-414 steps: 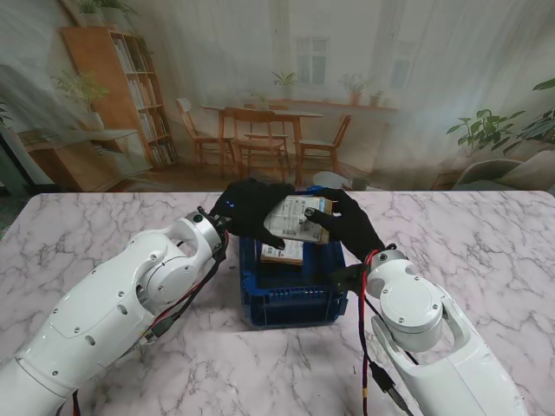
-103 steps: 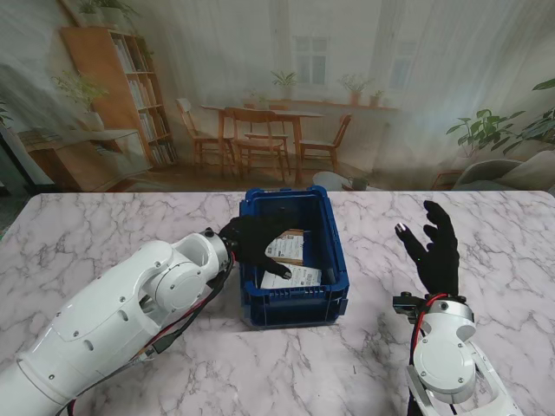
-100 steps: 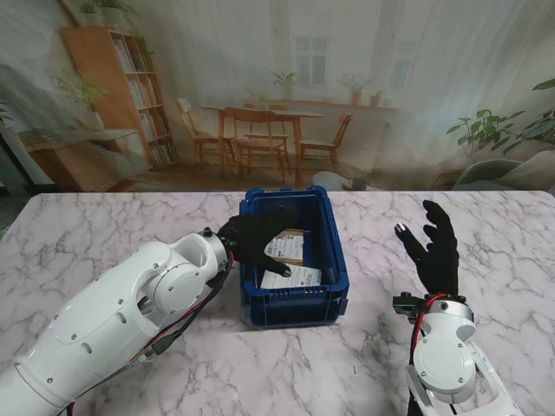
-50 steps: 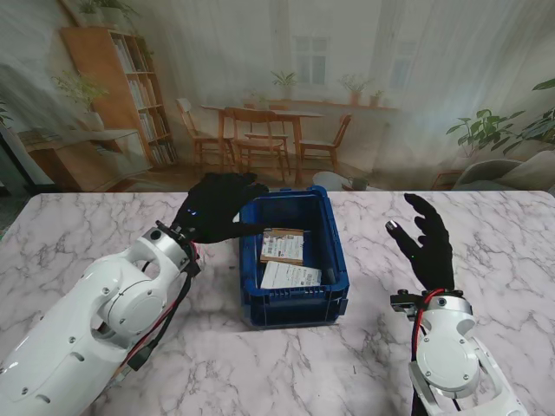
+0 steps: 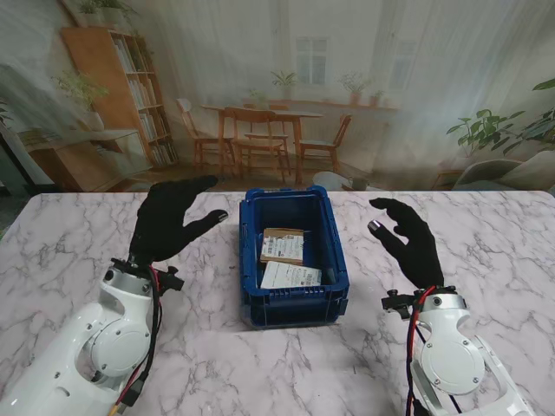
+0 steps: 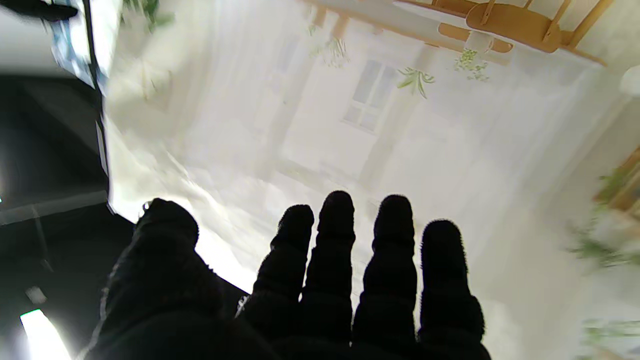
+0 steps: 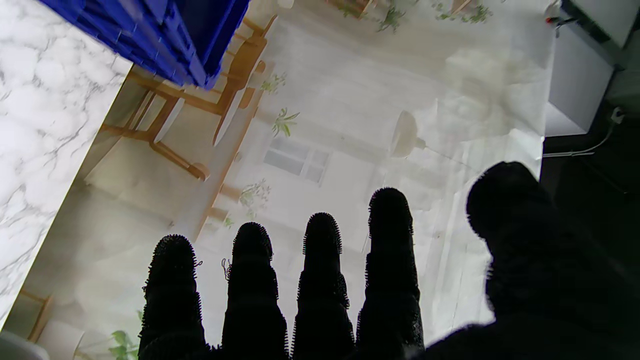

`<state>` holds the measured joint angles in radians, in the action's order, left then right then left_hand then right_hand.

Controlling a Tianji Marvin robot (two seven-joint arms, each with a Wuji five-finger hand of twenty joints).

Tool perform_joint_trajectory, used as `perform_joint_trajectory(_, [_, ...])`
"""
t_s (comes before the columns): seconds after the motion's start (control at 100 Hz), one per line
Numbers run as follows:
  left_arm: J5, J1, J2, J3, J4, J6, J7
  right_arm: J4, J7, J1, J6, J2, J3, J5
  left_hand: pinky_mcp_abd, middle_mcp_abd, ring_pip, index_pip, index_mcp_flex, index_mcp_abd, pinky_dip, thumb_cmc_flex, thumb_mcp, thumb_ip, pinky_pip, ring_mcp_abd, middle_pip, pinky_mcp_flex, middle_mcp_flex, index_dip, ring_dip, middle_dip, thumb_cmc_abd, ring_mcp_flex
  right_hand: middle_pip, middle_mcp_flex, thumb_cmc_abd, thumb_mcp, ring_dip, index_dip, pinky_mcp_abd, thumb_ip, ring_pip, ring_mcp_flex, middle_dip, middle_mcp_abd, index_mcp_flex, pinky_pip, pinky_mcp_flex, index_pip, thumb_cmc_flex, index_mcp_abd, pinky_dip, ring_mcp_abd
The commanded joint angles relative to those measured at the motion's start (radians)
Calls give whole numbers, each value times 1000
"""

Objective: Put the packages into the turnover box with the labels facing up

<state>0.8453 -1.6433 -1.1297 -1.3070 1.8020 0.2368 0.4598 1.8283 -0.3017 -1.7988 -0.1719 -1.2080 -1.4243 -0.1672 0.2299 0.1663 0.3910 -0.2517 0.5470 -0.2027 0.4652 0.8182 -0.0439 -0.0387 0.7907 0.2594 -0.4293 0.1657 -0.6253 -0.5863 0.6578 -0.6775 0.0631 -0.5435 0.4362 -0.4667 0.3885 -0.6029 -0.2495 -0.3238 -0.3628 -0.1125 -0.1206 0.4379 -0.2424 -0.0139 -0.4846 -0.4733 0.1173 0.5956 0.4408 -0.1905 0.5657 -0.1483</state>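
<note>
I see 2 packages (image 5: 287,260) lying labels up inside the blue turnover box (image 5: 295,305). Left hand (image 5: 169,222) and right hand (image 5: 408,243) raised either side, fingers spread, holding nothing.

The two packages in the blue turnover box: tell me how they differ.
The farther brown cardboard package shows brown card around its white label; the nearer white package looks almost wholly white. The farther one partly overlaps the nearer one. Both lie flat, labels up, inside the blue plastic turnover box.

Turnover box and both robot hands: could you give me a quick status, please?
Left robot hand open, right robot hand open, both beside the turnover box. Two packages inside, labels up. Nothing obstructing.
</note>
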Motion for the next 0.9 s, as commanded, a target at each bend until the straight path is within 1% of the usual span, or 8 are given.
perform_joint_trajectory(0.0, [-71,2,-32,17,-94,31,20,-7,23,-6,-10,3,13,3,4,-43,92,-34,39,11,46,28,14,30,61,-29,-103,3,-38,-23,94,-96,-51,-37,-19,-29,18,-16,25,18,22,15,26,17,-1,-39,-37,11,10,10,-2,-20,15,44])
perform_joint_trajectory(0.04, [-116,4,-42,24,-123,41,37,-18,27,-1,-16,5,18,0,11,-49,115,-47,43,18,55,28,15,31,67,-35,-129,-5,-41,-25,131,-125,-53,-38,-17,-43,16,-20,25,17,20,15,24,23,-2,-40,-59,9,14,14,0,-18,15,45])
perform_joint_trajectory(0.1, [-173,12,-54,35,-165,58,43,-42,28,11,-24,6,27,-13,18,-41,79,-53,36,25,55,29,15,32,50,-29,-89,-19,-31,-19,115,-96,-57,-24,-20,-49,16,-24,25,17,19,15,24,26,-2,-42,-71,9,16,14,2,-17,14,45])
perform_joint_trajectory(0.19, [-204,35,-56,50,-222,43,23,-75,27,25,-22,7,35,-30,23,-17,-82,-16,-2,28,27,19,14,32,-37,-26,134,-37,18,28,-54,150,-58,16,-22,-57,16,-29,26,17,19,15,24,28,-3,-40,-78,9,16,11,2,-13,13,44])
perform_joint_trajectory(0.28, [-216,69,-51,67,-268,-1,-12,-97,21,34,-17,3,37,-21,19,1,-136,1,-4,20,14,25,14,31,-73,-15,228,-44,49,43,-125,273,-59,40,-25,-67,17,-35,27,17,17,15,25,28,-2,-40,-87,12,11,6,9,-3,12,44])
perform_joint_trajectory(0.38, [-261,90,-50,81,-293,-33,-68,-112,29,46,-18,5,31,-16,40,8,-136,4,6,12,10,29,15,31,-90,-8,233,-55,34,45,-133,286,-61,39,-30,-67,13,-34,26,20,17,13,25,30,-2,-39,-79,14,13,-6,6,3,12,46])
perform_joint_trajectory(0.58, [-259,129,-41,89,-335,-48,-114,-159,36,89,-16,6,32,-25,59,9,-126,9,12,8,26,33,14,31,-86,-3,215,-62,21,44,-125,266,-63,41,-34,-70,11,-35,26,20,14,13,26,32,-2,-23,-65,22,17,-18,4,23,13,42])
perform_joint_trajectory(0.89, [-241,128,-36,63,-341,-60,-119,-194,12,127,19,-4,62,-8,70,11,-123,11,25,7,40,46,15,32,-91,3,214,-68,5,41,-120,252,-54,37,-26,-71,12,-43,24,14,9,15,21,42,-9,-19,-74,26,32,-15,5,40,19,44])
